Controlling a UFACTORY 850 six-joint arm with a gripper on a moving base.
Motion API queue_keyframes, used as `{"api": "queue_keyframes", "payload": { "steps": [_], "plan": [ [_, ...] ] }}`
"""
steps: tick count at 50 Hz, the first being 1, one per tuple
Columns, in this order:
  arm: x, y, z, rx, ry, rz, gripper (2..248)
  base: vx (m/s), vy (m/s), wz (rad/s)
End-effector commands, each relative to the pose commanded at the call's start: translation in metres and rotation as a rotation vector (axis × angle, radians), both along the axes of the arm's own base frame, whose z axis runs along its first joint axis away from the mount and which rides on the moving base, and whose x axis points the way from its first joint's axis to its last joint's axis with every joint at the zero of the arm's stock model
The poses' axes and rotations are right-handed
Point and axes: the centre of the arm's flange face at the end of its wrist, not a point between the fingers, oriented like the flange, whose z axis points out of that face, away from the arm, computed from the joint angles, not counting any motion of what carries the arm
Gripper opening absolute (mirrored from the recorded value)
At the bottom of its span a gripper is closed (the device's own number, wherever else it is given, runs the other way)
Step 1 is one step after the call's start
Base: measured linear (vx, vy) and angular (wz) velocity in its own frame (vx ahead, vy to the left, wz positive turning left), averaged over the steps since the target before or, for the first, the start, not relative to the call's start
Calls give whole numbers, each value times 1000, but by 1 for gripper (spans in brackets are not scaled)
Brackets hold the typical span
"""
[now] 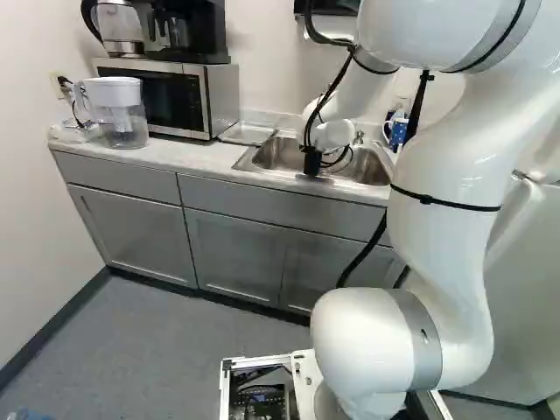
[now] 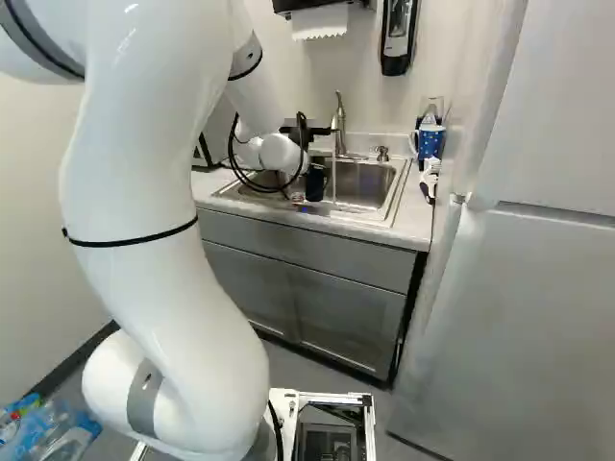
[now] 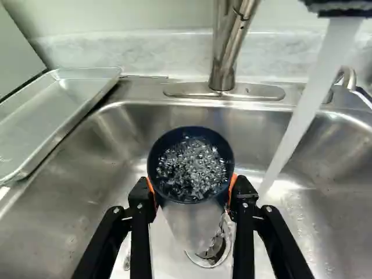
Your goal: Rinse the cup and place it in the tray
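In the right base view my gripper (image 2: 299, 198) is low over the sink, partly hidden by the wrist and cables. The wrist view shows the gripper (image 3: 193, 195) shut on the cup (image 3: 192, 135), an orange pad at each side. The cup has a dark blue rim and a paler body, and bubbly, churning water fills its mouth. A white stream of water (image 3: 311, 96) falls beside it from a black spout. The shallow metal tray (image 3: 55, 119) rests beside the sink basin, apart from the cup.
The metal faucet (image 3: 224, 58) rises behind the sink (image 3: 325, 192). A microwave (image 1: 223, 96) and a water pitcher (image 1: 122, 114) stand on the counter. A blue mug (image 2: 430, 142) is at the sink's far side, near the refrigerator (image 2: 538, 288).
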Motion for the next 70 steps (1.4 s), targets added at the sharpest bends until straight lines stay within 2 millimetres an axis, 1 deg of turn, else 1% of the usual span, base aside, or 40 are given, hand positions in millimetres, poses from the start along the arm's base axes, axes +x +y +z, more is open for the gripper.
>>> {"api": "queue_keyframes", "payload": {
  "steps": [22,42,70],
  "plan": [
    [-4,35,25,-3,-44,63,126,0,0,0],
    [1,65,47,-4,-88,117,126,0,0,0],
    [-4,67,79,-6,-147,120,126,0,0,0]
  ]
}}
